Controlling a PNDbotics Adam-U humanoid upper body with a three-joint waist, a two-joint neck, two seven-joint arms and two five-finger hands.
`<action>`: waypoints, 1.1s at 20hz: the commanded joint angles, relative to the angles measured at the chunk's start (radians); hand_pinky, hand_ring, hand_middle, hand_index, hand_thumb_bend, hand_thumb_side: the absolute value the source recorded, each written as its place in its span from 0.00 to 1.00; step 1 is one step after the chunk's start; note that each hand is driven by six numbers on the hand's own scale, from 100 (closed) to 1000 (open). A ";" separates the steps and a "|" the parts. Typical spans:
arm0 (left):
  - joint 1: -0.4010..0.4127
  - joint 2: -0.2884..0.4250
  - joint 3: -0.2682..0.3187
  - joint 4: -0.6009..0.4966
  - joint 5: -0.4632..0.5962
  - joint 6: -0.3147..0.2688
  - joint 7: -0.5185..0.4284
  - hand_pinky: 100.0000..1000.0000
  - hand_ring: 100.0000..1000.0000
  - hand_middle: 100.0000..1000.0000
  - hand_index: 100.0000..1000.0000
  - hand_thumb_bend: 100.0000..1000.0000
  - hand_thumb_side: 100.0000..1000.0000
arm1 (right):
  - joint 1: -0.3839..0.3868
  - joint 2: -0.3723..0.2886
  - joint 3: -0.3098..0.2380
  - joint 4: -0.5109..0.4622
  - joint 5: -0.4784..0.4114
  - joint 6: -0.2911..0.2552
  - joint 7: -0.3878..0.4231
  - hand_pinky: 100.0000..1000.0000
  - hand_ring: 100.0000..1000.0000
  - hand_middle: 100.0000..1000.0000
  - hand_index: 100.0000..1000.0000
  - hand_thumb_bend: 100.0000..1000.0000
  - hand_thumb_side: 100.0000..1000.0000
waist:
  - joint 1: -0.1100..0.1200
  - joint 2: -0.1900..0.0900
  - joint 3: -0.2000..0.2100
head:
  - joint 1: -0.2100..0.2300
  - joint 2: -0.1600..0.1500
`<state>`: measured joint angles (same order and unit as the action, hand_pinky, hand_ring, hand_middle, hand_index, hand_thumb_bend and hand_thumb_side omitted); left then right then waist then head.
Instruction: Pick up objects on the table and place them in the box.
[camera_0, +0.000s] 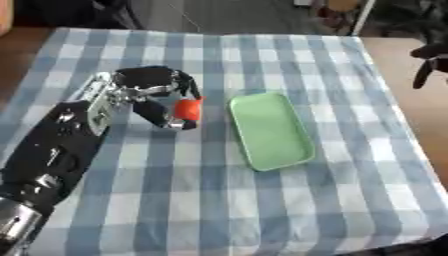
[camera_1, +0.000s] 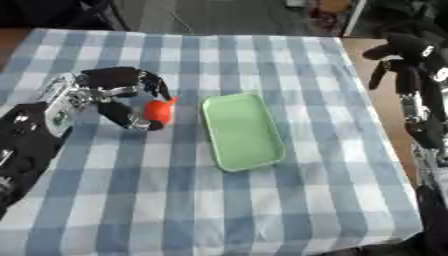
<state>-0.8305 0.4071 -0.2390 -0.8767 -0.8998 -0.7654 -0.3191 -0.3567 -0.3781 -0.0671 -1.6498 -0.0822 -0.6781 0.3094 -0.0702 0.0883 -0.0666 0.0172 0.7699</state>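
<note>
While pinching: left hand (camera_0: 149, 95) (orange object (camera_0: 187, 109)).

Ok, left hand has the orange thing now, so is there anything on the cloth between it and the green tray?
Nothing visible. The left hand has its fingers curled round the orange object, just left of the green tray. Only bare checked tablecloth lies between them, and the tray looks empty. The right hand hangs above the table's right side.

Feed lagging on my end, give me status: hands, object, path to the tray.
Left hand fingers curled round orange object, just left of green tray. Right hand idle above table's right side, fingers hanging curled. Nothing between object and tray.
</note>
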 joint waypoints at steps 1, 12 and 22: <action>-0.018 0.005 0.002 -0.001 -0.026 -0.015 -0.001 0.61 0.60 0.71 0.82 0.95 0.82 | -0.017 -0.017 -0.007 -0.010 -0.004 -0.002 0.003 0.25 0.64 0.57 0.82 0.00 0.64 | 0.001 -0.011 -0.003 | 0.002 0.000; -0.005 -0.002 0.003 0.019 -0.083 -0.028 0.033 0.60 0.60 0.68 0.82 0.94 0.82 | -0.015 -0.017 -0.009 -0.011 -0.004 -0.001 0.002 0.25 0.64 0.57 0.83 0.00 0.65 | 0.000 -0.010 -0.002 | -0.001 0.000; -0.005 -0.003 -0.003 0.022 -0.122 -0.036 0.054 0.61 0.61 0.67 0.84 0.93 0.81 | -0.016 -0.017 -0.009 -0.010 -0.004 -0.002 0.002 0.25 0.64 0.57 0.83 0.00 0.65 | 0.000 -0.009 -0.003 | -0.001 0.000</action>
<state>-0.8228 0.3979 -0.2396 -0.8495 -1.0106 -0.7984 -0.2680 -0.3569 -0.3781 -0.0673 -1.6497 -0.0823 -0.6781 0.3094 -0.0704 0.0894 -0.0666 0.0172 0.7699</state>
